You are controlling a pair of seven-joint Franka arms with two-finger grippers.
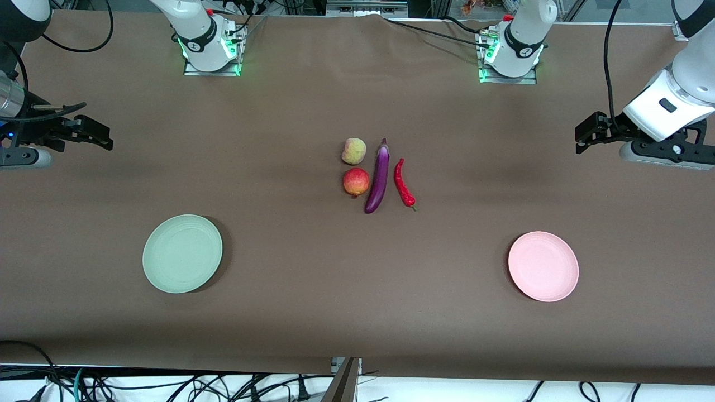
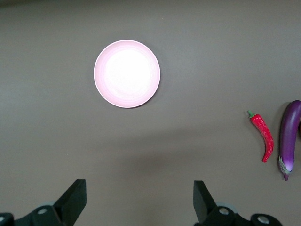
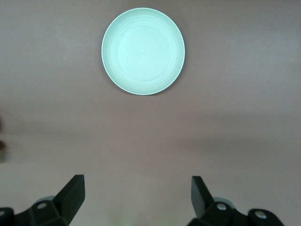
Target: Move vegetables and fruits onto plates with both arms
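Four pieces of produce lay mid-tabletop (image 1: 313,312); left pincer (image 1: 581,138) and right pincer (image 1: 106,139) (both released, holding nothing) hung over opposite tabletop ends.

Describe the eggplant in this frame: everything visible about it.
The eggplant is long, slim and glossy purple, with a dark stem cap at the end toward the robots' bases. It lies flat mid-table, lengthwise toward the front camera. The chili lies beside it, apart, toward the left arm's end; the peach and pomegranate flank it, the pomegranate very close. No tool touches it.
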